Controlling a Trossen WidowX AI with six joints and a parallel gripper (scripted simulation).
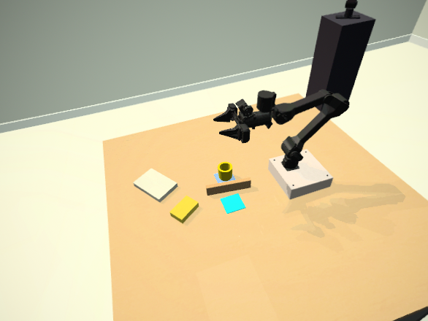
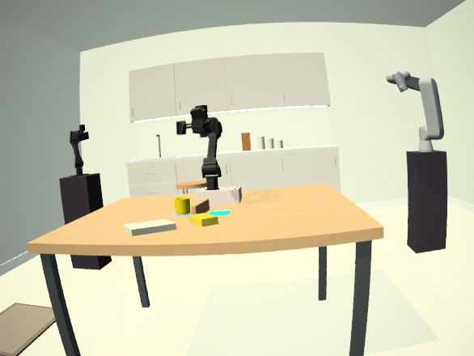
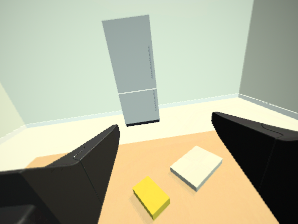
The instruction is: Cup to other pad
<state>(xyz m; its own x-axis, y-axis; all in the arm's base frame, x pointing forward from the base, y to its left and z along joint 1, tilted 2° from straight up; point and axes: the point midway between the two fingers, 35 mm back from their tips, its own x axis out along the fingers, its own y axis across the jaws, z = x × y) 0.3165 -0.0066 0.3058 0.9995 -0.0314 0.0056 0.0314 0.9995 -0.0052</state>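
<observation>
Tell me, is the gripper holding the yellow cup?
No, the open gripper hangs high above the yellow cup, which stands on its pad.

The top view looks steeply down on the table [image 1: 153, 255] from above, the exterior views it from across the room, and the wrist looks out between the fingers, all sharing the yellow block [image 1: 184, 208].

We see a wooden worktop [image 2: 283, 226] on dark legs, pale cream floor [image 2: 251, 315], grey-green walls, white wall cabinets [image 2: 226, 85] above a lit counter [image 2: 283, 149], and a tall grey fridge [image 3: 132, 70].
</observation>
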